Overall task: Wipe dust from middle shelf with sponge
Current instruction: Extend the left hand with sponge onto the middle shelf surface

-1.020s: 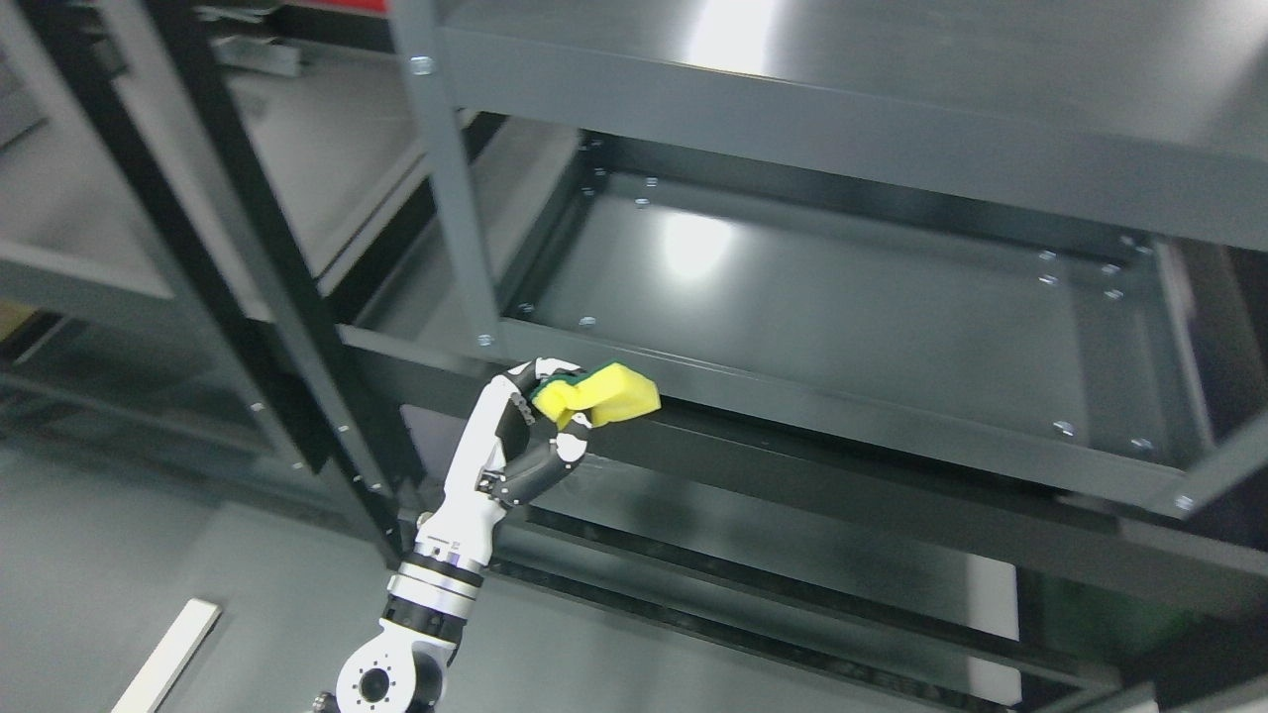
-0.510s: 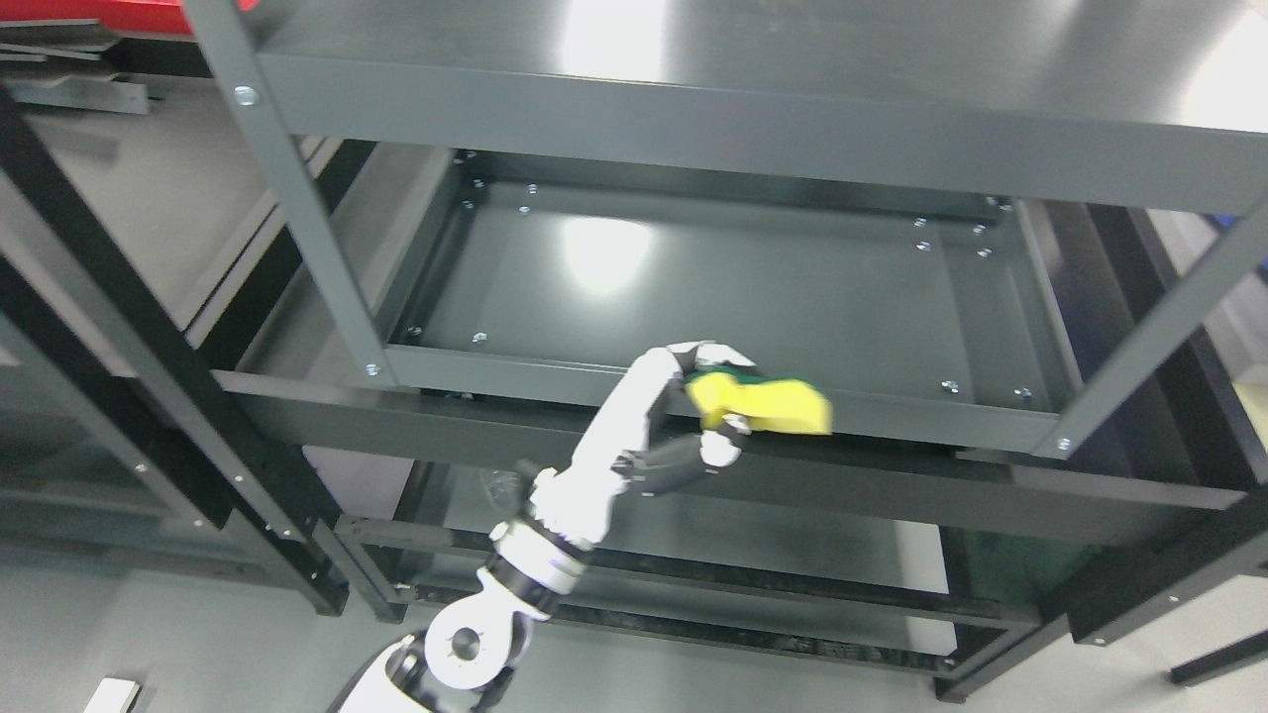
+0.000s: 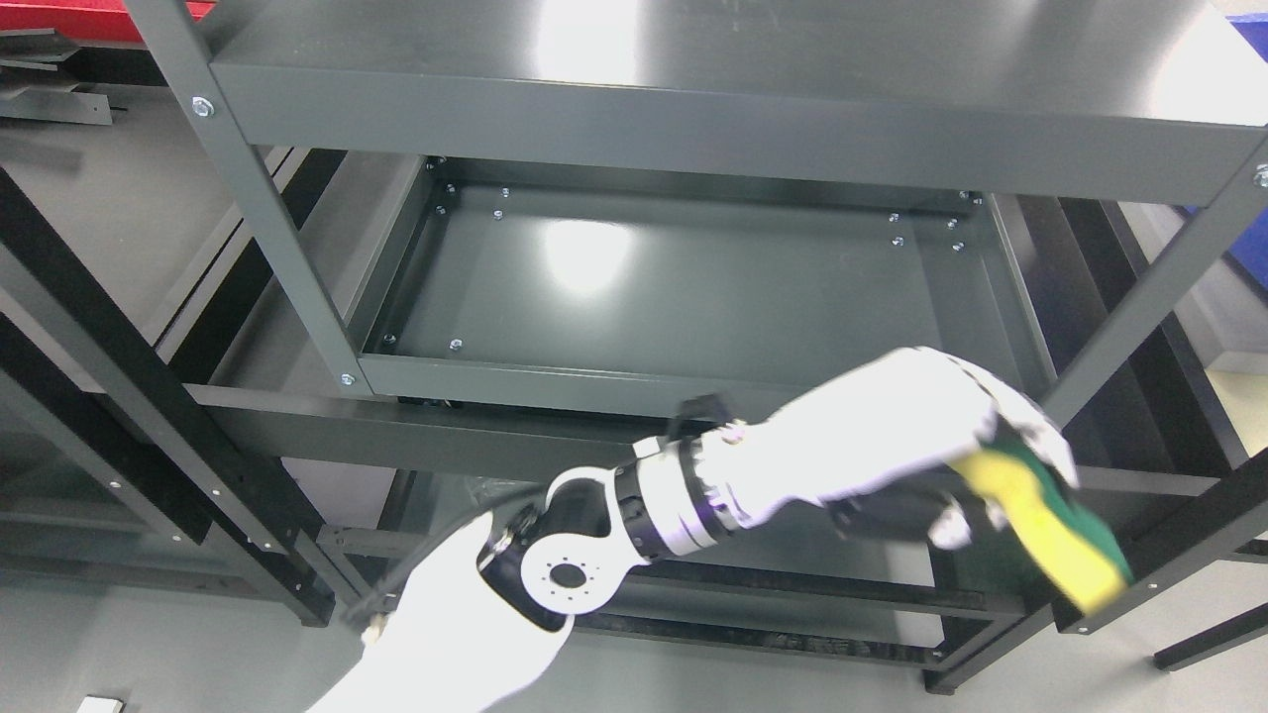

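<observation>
Since half a second ago we have swung our left hand (image 3: 921,446) rightward along the front of the middle shelf (image 3: 693,287), from near its centre to its front right corner. From the head view, our fingers (image 3: 1030,421) are curled tight around the sponge (image 3: 1050,525), yellow face and green backing, which sticks out to the lower right, in front of the shelf's front rail and not on the shelf surface.

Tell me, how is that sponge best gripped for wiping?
Across its short width at one end, as the left hand does now: fingers on the green scrub face, thumb on the yellow foam of the sponge. That leaves its long free end for wiping.
</observation>
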Controlling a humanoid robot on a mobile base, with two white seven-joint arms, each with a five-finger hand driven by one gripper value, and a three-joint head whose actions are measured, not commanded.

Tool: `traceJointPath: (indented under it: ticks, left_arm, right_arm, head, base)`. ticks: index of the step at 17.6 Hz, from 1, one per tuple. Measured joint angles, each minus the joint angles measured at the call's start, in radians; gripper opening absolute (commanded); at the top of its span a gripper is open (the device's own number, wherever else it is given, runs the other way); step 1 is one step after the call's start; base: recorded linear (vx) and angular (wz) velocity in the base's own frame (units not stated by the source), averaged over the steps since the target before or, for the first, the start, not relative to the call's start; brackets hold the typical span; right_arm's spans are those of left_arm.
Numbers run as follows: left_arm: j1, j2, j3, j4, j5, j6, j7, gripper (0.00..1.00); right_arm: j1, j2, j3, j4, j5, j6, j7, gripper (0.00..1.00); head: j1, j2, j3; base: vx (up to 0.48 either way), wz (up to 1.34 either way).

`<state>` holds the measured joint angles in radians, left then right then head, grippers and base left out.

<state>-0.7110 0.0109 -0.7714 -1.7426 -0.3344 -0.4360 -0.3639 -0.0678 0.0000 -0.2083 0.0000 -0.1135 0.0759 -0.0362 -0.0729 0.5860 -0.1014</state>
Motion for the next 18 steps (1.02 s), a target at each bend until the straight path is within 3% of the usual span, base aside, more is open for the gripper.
traceJointPath:
  ticks: [7, 13, 18]
  left_arm:
    - [-0.165, -0.005, 0.108, -0.006, -0.192, -0.300, -0.154, 0.00]
    - [-0.222, 0.018, 0.308, -0.018, -0.241, -0.347, -0.186, 0.00]
    - [-0.229, 0.083, 0.433, -0.024, -0.170, -0.350, -0.182, 0.00]
  right_arm:
    - [0.000, 0.000, 0.000, 0.000, 0.000, 0.000, 0.000, 1.00]
    - [0.000, 0.000, 0.000, 0.000, 0.000, 0.000, 0.000, 1.00]
    - [0.000, 0.000, 0.000, 0.000, 0.000, 0.000, 0.000, 1.00]
  head:
    - [0.0000, 0.000, 0.000]
    - [0.0000, 0.000, 0.000]
    - [0.0000, 0.000, 0.000]
  base:
    - [0.000, 0.00]
    - [0.000, 0.00]
    - [0.000, 0.00]
